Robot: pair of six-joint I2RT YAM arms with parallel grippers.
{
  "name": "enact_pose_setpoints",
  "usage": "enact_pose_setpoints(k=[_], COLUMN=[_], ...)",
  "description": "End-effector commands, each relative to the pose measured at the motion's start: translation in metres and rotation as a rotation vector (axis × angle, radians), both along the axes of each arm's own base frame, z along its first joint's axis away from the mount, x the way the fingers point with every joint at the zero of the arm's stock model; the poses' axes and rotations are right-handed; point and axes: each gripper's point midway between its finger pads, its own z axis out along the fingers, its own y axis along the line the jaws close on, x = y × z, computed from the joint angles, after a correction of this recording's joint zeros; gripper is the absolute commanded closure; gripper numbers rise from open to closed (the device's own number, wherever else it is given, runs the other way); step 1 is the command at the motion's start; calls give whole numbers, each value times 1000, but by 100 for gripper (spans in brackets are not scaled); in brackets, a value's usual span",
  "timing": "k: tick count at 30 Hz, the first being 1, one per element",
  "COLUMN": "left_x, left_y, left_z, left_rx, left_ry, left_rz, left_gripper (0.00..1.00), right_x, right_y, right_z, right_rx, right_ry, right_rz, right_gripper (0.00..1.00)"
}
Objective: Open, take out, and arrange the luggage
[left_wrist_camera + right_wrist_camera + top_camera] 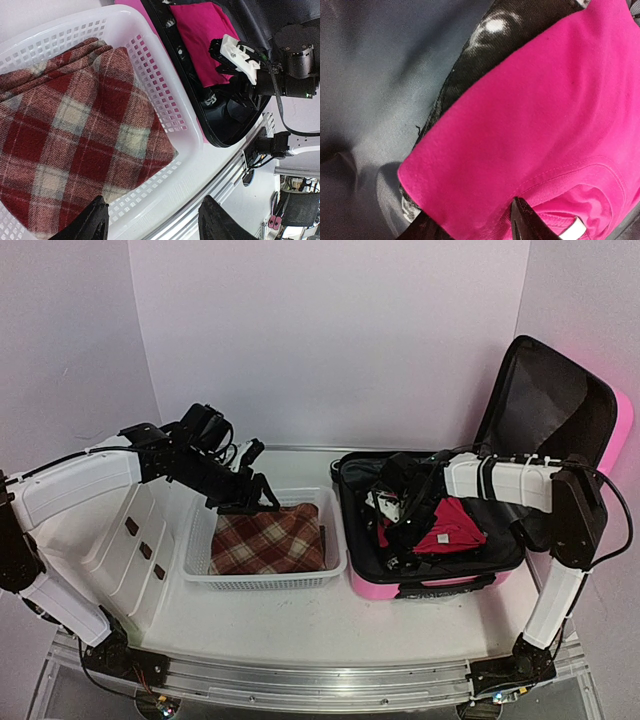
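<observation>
The pink suitcase (430, 590) lies open at the right, its black-lined lid (545, 400) propped upright. A bright pink garment (450, 525) lies inside on dark clothes. My right gripper (405, 515) reaches down into the case. In the right wrist view its jaws (472, 227) stand apart on either side of the edge of the pink garment (530, 115), over the lining (370, 75). My left gripper (250, 502) hovers open and empty above the near rim of the white basket (150, 65); its fingertips (95, 220) are wide apart. The suitcase rim (220, 135) shows there too.
A folded red plaid cloth (265, 540) fills the white mesh basket (265, 580) in the middle. A white drawer unit (130, 540) stands to the basket's left. Black and white garments (385, 502) lie in the left half of the suitcase. White walls enclose the table.
</observation>
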Motion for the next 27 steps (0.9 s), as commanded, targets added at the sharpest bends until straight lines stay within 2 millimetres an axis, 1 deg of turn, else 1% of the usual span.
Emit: enact_pose_setpoints(k=[1,2,3,4,5,8,12,16,22,27], left_x=[1,1,1,0,0,0,0,0,0,0], left_y=[-6,-6,-6,-5,-5,-5,-5,-6,-7,-7], left_z=[29,30,30,32,32,33,33,34,36,37], left_rx=[-59,-60,-61,-64,-65,-68,-69,-74,-79,-82], left_ry=[-46,-47,-48,-50,-50,-51,-48,-44,-40,-36], left_rz=[-14,-13,-14,-13,-14,-12,-10,-14,-10,-7], left_gripper=[38,38,38,38,38,38,38,39,39,39], right_x=[22,22,22,22,22,21,20,18,14,18], right_y=[1,2,3,4,5,4,0,-1,-1,-4], right_z=[18,20,21,22,22,25,31,32,31,33], right_rx=[31,37,44,52,56,63,71,67,82,91], right_ry=[-78,-77,-78,-72,-70,-69,-72,-66,-49,-49], right_rz=[-15,-12,-8,-2,1,11,12,23,32,33], right_gripper=[57,63,65,66,64,52,48,42,35,35])
